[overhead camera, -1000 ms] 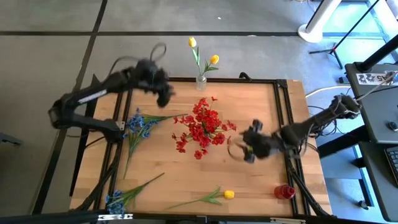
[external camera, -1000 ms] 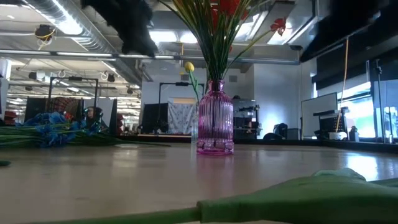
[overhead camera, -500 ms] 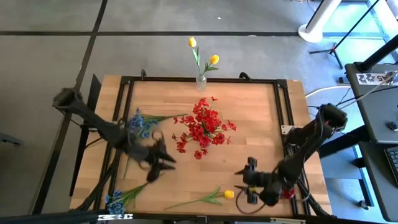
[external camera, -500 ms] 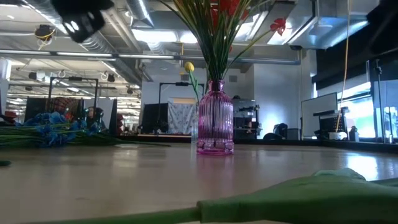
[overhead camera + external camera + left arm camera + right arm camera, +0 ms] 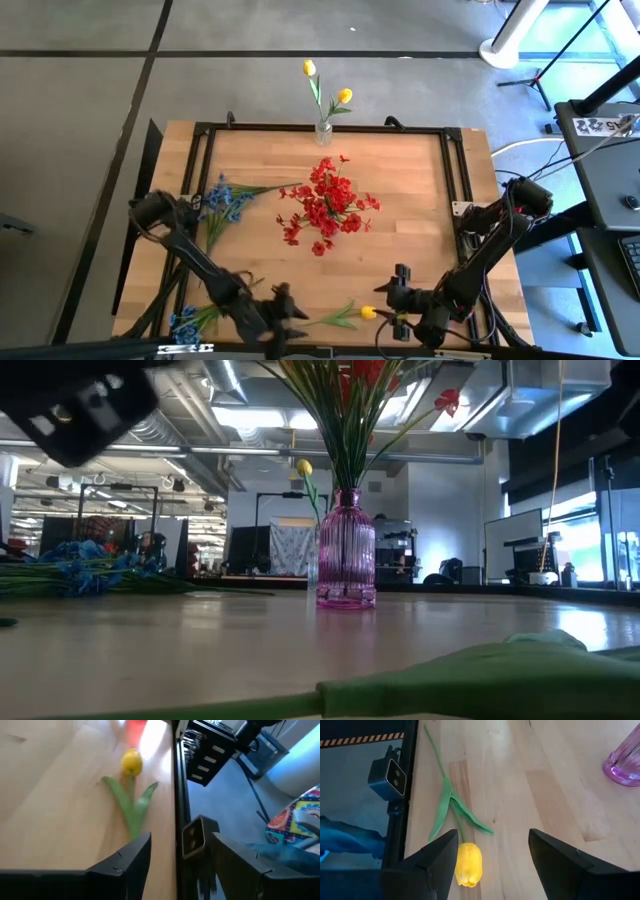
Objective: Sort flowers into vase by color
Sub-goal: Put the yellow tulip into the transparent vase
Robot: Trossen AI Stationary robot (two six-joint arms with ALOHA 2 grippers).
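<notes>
Room beyond the table: open workshop hall in the low view, ceiling ducts and strip lights overhead, dark frames and monitors along the far wall. High view shows grey floor with dark tape lines around the bench, a white stand base at the upper right.

Wooden table: pale butcher-block planks, black rail frame along its edges.

Left arm runs down the left rail to the near edge. Left gripper sits at the near edge, fingers spread wide, nothing between them; in its wrist view the gap spans the table's black rail.

Right arm drops from the right rail to the near-right corner. Right gripper low over the wood, jaws wide apart and empty.

Red flowers: big spray mid-table, standing in the pink ribbed vase.

Blue flowers: loose bunch lying flat on the left side. A second blue cluster at the near-left corner, beside the left arm.

Two yellow tulips upright in a small clear vase at the far edge.

Loose yellow tulip lies flat near the front edge, between the two grippers, head just in front of the right gripper's fingers, stem pointing toward the left gripper.

Small red object, blurred, near the rail past the tulip head.
</notes>
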